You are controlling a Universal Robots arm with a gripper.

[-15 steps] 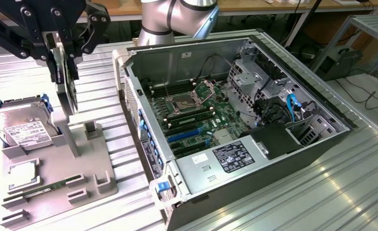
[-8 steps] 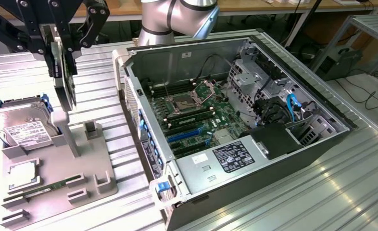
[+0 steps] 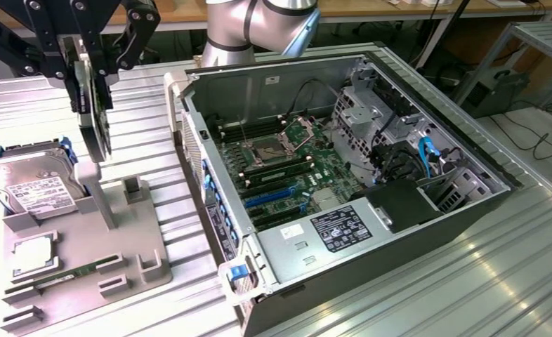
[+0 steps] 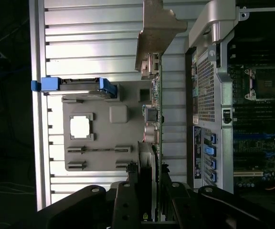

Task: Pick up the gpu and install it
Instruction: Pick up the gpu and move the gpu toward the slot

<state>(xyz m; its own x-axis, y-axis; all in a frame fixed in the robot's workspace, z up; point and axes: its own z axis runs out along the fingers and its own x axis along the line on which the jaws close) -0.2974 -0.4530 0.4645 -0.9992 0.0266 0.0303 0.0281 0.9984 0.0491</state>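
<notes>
The ribbed metal table (image 3: 426, 281) carries everything, and its far edges run out of sight. The biggest thing on it is the open computer case (image 3: 351, 175), lying on its side with the motherboard (image 3: 286, 165) exposed. Cables and a black shroud cover the end of the case towards the exterior view's right. Behind the case rises the grey arm (image 3: 257, 24), cut off at the top.

Towards the exterior view's left sits a grey tray (image 3: 116, 246) with slots and posts. Above it hangs the gpu (image 3: 95, 123), held on edge with its dark fan face away from the case. It is well apart from the case and not in any slot of the board. I can't make out whether its lower edge is clear of the upright post beneath it.

The black gripper (image 3: 96, 63) is clamped on the card's upper part, one finger on each face. From the wrist view the gpu (image 4: 153, 119) is edge-on, a thin green line with its silver bracket (image 4: 156, 28) at the far end. There the gripper (image 4: 152, 195) hides the card's near end.

A hard drive (image 3: 32, 186) in a blue frame stands tilted at the tray's back, partly cut off. In front of it lie a square processor chip (image 3: 32, 256) and a slim memory stick (image 3: 70, 274)
</notes>
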